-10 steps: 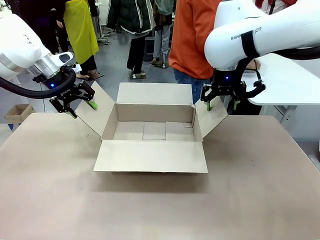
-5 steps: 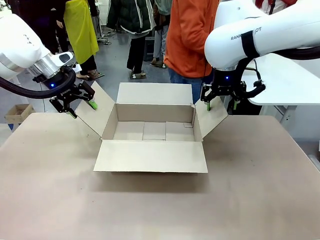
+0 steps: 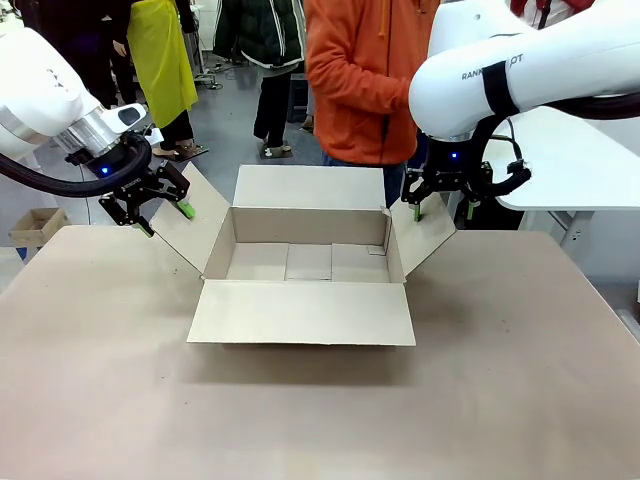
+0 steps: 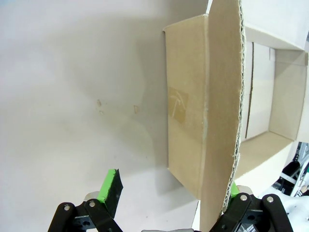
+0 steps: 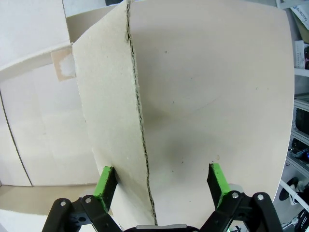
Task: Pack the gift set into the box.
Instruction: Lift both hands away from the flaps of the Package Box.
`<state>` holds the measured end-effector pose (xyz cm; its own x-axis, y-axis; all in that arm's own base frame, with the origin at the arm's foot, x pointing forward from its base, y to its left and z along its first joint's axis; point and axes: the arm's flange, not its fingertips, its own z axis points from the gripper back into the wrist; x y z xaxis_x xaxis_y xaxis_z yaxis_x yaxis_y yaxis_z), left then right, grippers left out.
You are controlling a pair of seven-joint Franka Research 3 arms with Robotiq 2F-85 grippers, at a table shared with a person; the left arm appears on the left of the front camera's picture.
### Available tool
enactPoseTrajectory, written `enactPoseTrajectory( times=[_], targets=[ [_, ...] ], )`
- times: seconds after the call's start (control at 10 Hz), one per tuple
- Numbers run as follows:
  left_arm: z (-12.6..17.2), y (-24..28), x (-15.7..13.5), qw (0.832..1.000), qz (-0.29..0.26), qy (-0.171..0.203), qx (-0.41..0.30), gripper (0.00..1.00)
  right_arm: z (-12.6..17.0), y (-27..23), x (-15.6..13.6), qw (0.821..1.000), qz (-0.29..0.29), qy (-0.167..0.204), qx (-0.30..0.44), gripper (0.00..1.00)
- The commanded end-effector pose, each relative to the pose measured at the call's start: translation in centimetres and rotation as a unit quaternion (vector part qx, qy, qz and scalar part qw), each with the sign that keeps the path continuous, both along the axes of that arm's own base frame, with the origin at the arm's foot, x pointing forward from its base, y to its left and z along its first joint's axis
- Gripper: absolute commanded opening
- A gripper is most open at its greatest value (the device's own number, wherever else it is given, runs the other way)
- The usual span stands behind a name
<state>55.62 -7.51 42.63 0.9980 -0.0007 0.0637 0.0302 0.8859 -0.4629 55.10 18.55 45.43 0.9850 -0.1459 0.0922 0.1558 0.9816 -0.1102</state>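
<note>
The large brown cardboard box (image 3: 300, 312) stands open in the middle of the table, all four flaps spread and nothing inside. My left gripper (image 3: 168, 218) is open at the left flap (image 3: 190, 225). In the left wrist view the left gripper (image 4: 171, 186) straddles that flap's edge (image 4: 219, 96), which runs close to one finger. My right gripper (image 3: 443, 212) is open at the right flap (image 3: 425, 235). In the right wrist view the right gripper (image 5: 161, 178) has that flap's torn edge (image 5: 137, 121) between its green pads. The gift set is out of view.
A person in an orange top (image 3: 365, 80) stands at the far side, just behind the box. Other people stand farther back. A white table (image 3: 570, 160) is at the right, a small carton (image 3: 35, 225) on the floor at the left. The brown table (image 3: 300, 420) stretches toward me.
The person in orange has stepped to the left behind the box. Both arms and the box have stayed still.
</note>
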Motion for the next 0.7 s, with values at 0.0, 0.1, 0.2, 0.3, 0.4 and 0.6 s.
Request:
enactPoseTrajectory(
  times=[0.0, 0.1, 0.2, 0.3, 0.4, 0.6],
  targets=[
    [0.18, -0.1, -0.31, 1.0, 0.006, 0.001, 0.01, 1.0, 0.2, 0.15, 0.3, 1.0, -0.007, -0.005, -0.015, 1.0],
    [0.18, -0.1, -0.31, 1.0, 0.006, 0.001, 0.01, 1.0, 0.2, 0.15, 0.3, 1.0, -0.007, -0.005, -0.015, 1.0],
    [0.18, -0.1, -0.31, 1.0, 0.006, 0.001, 0.01, 1.0, 0.2, 0.15, 0.3, 1.0, -0.007, -0.005, -0.015, 1.0],
    [0.18, -0.1, -0.31, 1.0, 0.006, 0.001, 0.01, 1.0, 0.2, 0.15, 0.3, 1.0, -0.007, -0.005, -0.015, 1.0],
    [0.18, -0.1, -0.31, 1.0, 0.006, 0.001, 0.01, 1.0, 0.2, 0.15, 0.3, 1.0, -0.007, -0.005, -0.015, 1.0],
    [0.18, -0.1, -0.31, 1.0, 0.006, 0.001, 0.01, 1.0, 0.2, 0.15, 0.3, 1.0, -0.007, -0.005, -0.015, 1.0]
  ],
)
